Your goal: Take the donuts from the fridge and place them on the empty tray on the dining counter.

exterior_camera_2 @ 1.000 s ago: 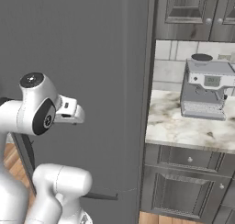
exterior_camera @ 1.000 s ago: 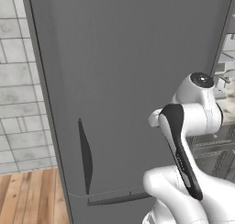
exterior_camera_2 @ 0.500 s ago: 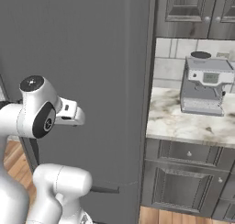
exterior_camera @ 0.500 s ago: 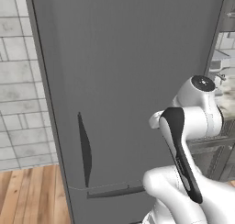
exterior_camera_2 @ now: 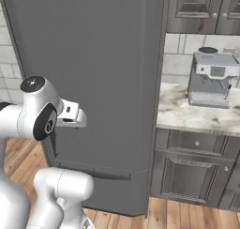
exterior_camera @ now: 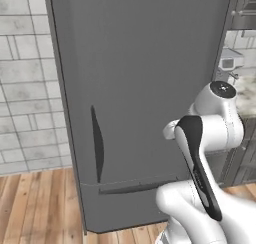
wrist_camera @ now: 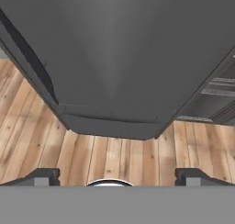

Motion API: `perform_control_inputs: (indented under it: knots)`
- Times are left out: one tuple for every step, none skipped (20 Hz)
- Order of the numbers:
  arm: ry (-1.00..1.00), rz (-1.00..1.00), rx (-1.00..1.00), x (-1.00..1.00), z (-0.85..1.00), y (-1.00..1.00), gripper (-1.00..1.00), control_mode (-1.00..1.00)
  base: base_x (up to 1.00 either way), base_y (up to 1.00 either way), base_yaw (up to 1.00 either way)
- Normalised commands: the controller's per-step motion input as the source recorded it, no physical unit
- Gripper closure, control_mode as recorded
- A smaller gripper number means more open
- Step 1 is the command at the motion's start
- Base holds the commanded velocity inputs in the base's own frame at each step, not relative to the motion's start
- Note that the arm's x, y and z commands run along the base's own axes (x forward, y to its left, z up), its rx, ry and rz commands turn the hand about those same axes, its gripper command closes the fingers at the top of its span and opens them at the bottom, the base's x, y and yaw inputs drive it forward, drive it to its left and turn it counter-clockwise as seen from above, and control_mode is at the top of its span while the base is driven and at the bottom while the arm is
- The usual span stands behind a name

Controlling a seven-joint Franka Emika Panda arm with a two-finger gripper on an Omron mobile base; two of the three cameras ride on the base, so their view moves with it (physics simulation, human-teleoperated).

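The fridge (exterior_camera: pixel 140 88) is a tall dark grey slab with its door shut, so the donuts are hidden from me. Its long vertical handle groove (exterior_camera: pixel 97 143) sits low on the left of the door. My folded arm stands in front of the fridge (exterior_camera_2: pixel 93 59), a short way off it. In the hand view my gripper (wrist_camera: pixel 120 176) is open with nothing between its fingertips (wrist_camera: pixel 46 175), looking at the lower part of the fridge (wrist_camera: pixel 119 58) and the floor below it. The tray and the dining counter are out of view.
Right of the fridge a coffee machine (exterior_camera_2: pixel 213 80) stands on a marbled worktop (exterior_camera_2: pixel 187 115) over dark panelled cabinets (exterior_camera_2: pixel 192 171). A tiled wall (exterior_camera: pixel 25 88) is on the left. Wooden floor (wrist_camera: pixel 119 159) lies in front of the fridge.
The whole picture has shifted: the camera has drawn back a little, so more floor and the fridge's bottom edge show. The arm keeps its folded pose and the gripper stays open.
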Motion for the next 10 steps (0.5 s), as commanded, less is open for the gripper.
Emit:
perform_control_inputs:
  knots:
    - [0.0, 0.0, 0.0, 0.0, 0.0, 0.0, -1.0, 1.0, -0.25, 0.61, 0.0]
    - [0.0, 0.0, 0.0, 0.0, 0.0, 0.0, -1.0, 1.0, -0.27, 0.64, 0.0]
    - [0.0, 0.0, 0.0, 0.0, 0.0, 0.0, -1.0, 1.0, -0.3, 0.69, 0.0]
    - [0.0, 0.0, 0.0, 0.0, 0.0, 0.0, -1.0, 1.0, -0.31, 0.7, 0.0]
    - [0.0, 0.0, 0.0, 0.0, 0.0, 0.0, -1.0, 1.0, -0.31, 0.71, 0.0]
    - [0.0, 0.0, 0.0, 0.0, 0.0, 0.0, -1.0, 1.0, -0.31, 0.71, 0.0]
    - [0.0, 0.0, 0.0, 0.0, 0.0, 0.0, -1.0, 1.0, -0.34, 0.71, 0.0]
    - [0.0, 0.0, 0.0, 0.0, 0.0, 0.0, -1.0, 1.0, -0.35, 0.71, 0.0]
    - [0.0, 0.0, 0.0, 0.0, 0.0, 0.0, -1.0, 1.0, -0.35, 0.7, 0.0]
    - [0.0, 0.0, 0.0, 0.0, 0.0, 0.0, -1.0, 1.0, -0.35, 0.67, 0.0]
